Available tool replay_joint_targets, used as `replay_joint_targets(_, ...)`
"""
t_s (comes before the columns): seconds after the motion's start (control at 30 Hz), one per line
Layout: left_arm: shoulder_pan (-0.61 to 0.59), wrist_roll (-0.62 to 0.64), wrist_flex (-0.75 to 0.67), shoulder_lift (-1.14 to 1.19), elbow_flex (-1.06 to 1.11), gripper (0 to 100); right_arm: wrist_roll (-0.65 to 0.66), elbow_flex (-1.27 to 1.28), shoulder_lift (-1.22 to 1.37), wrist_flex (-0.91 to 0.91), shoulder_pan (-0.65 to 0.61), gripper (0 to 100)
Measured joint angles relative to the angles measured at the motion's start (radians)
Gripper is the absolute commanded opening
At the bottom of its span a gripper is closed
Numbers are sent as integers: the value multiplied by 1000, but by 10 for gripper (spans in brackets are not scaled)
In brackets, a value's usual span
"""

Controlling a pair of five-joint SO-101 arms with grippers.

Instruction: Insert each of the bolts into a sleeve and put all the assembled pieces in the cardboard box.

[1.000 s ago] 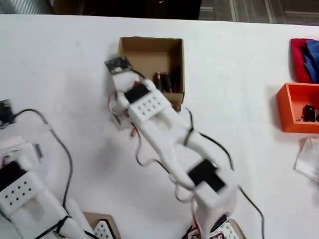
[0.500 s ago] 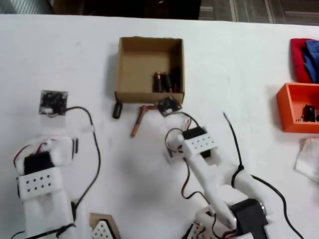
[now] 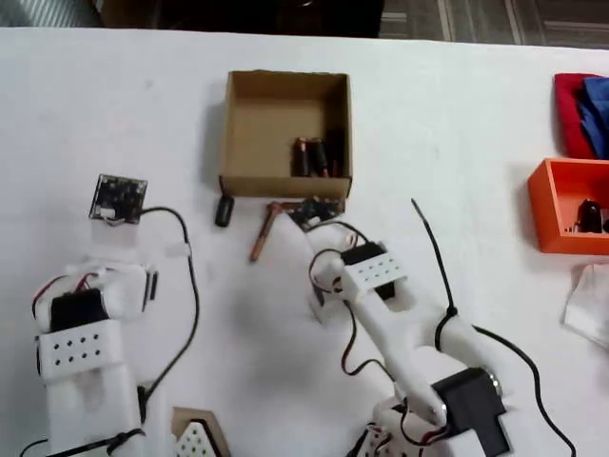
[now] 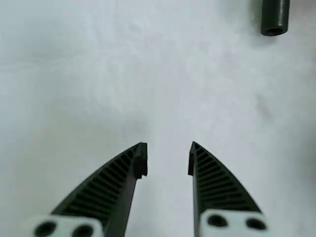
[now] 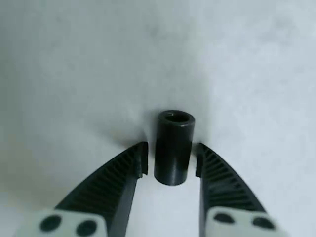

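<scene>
The right gripper (image 5: 171,159) hangs low over the white table (image 3: 476,124) with its jaws apart, one on each side of a black sleeve (image 5: 174,148). A thin strip of table shows between the sleeve and each fingertip, so it is straddled rather than pinched. Its open bore faces away from the gripper. From above, the right arm (image 3: 400,333) runs from the near edge towards the middle of the table, ending just short of the cardboard box (image 3: 276,186).

The left gripper (image 4: 167,158) also has its jaws apart, with nothing but bare table between them. The left arm (image 3: 76,352) stands by the near left corner.

A second sleeve (image 3: 224,209) lies on the table just outside the box's near left corner, and it shows far ahead of the left gripper too (image 4: 274,17). A copper bolt (image 3: 261,233) lies close beside it, slanting away from the box's near wall. The box sits towards the far edge, roughly midway along it. Several dark and copper assembled pieces (image 3: 317,155) are grouped in its near right corner.

At the right edge of the table stands an orange bin (image 3: 557,205) with a dark item in it, and a red and blue cloth (image 3: 580,114) lies just beyond it
</scene>
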Motion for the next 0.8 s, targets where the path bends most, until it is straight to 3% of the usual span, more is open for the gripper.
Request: replay_joint_targets(0.8,0,0,5,0,2,158,17,-158,169,49,-23,163)
